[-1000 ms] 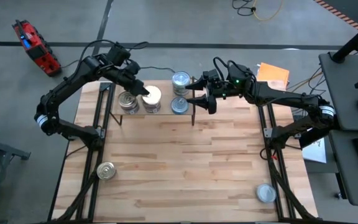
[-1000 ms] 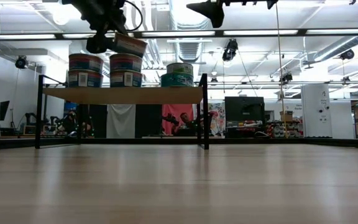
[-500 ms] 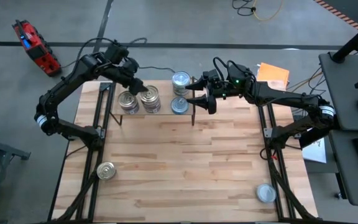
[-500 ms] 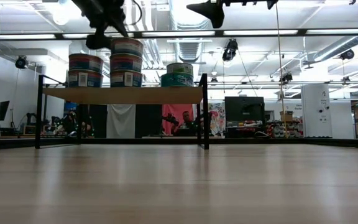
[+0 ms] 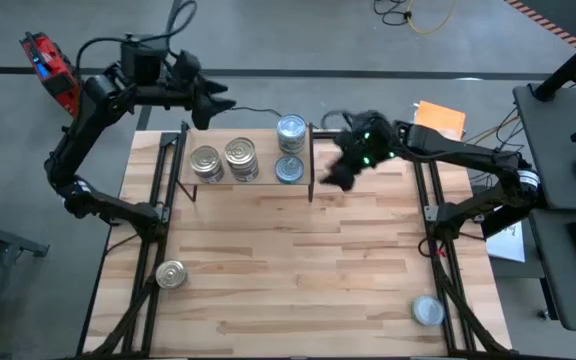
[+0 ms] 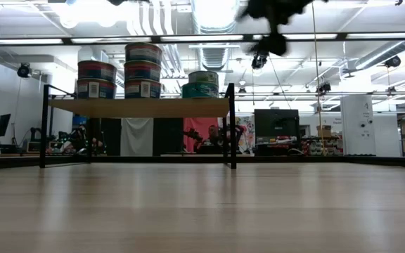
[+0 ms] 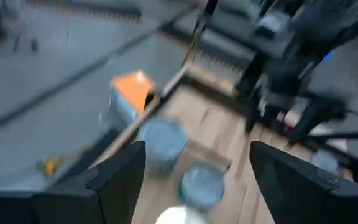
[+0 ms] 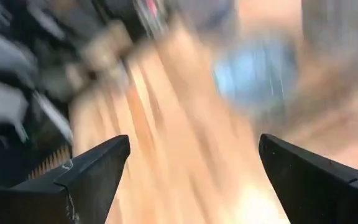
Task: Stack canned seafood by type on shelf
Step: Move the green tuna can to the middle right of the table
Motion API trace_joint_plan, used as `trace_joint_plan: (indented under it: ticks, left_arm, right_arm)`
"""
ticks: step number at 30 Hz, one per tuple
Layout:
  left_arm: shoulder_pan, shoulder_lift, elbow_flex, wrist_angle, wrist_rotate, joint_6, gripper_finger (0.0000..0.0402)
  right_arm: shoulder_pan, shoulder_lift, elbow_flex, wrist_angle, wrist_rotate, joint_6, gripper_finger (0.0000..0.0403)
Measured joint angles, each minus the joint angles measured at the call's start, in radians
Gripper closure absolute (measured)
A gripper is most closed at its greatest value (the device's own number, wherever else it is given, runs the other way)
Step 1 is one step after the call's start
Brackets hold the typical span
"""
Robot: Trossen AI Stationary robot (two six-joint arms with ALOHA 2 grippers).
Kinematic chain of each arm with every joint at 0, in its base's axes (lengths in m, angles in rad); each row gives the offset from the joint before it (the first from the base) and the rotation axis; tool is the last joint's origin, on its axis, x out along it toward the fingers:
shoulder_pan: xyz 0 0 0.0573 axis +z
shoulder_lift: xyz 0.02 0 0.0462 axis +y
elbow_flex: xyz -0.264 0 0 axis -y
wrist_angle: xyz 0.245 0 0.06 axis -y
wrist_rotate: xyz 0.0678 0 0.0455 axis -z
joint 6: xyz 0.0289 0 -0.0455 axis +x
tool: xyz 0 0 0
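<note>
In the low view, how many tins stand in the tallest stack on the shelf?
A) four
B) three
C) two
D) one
B: the low view shows the middle stack three tins high on the shelf, while the stacks on either side of it are only two tins high.
</note>
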Motion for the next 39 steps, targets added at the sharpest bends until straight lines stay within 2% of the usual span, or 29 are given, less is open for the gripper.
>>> trace_joint_plan:
  ticks: [3, 5, 9, 11, 16, 21, 29, 34, 36, 39]
  left_arm:
    - [-0.062, 0.0, 0.032, 0.089, -0.037, 0.002, 0.013]
    - [-0.11, 0.0, 0.045, 0.142, -0.107, 0.018, 0.013]
    - [-0.192, 0.0, 0.049, 0.229, -0.31, 0.067, 0.013]
    - [-0.209, 0.001, 0.049, 0.243, -0.369, 0.096, 0.013]
    - [-0.211, 0.015, 0.049, 0.271, -0.384, 0.124, 0.013]
    - [-0.211, 0.036, 0.049, 0.303, -0.383, 0.156, 0.013]
    - [-0.211, 0.055, 0.047, 0.341, -0.375, 0.17, 0.013]
    - [-0.211, 0.049, 0.047, 0.341, -0.375, 0.176, 0.013]
    - [-0.211, 0.048, 0.047, 0.341, -0.375, 0.176, 0.013]
    - [-0.211, 0.048, 0.047, 0.341, -0.375, 0.176, 0.013]
  right_arm:
    - [0.042, 0.001, 0.015, -0.325, -0.008, 0.003, 0.0045]
    - [0.085, -0.002, 0.008, -0.473, -0.01, 0.029, 0.0049]
    - [0.212, -0.014, -0.002, -0.658, -0.029, 0.115, 0.0067]
    - [0.288, -0.019, -0.003, -0.69, -0.067, 0.174, 0.0081]
    - [0.461, -0.043, -0.003, -0.706, -0.113, 0.376, 0.013]
    - [0.658, -0.064, -0.015, -0.763, -0.103, 0.533, 0.0204]
    - [1.015, -0.068, -0.125, -0.722, -0.109, 0.611, 0.0375]
    - [1.189, -0.068, -0.27, -0.51, -0.139, 0.662, 0.0392]
    - [1.236, -0.064, -0.33, -0.397, -0.156, 0.731, 0.0393]
    - [1.278, -0.057, -0.396, -0.329, -0.144, 0.838, 0.0394]
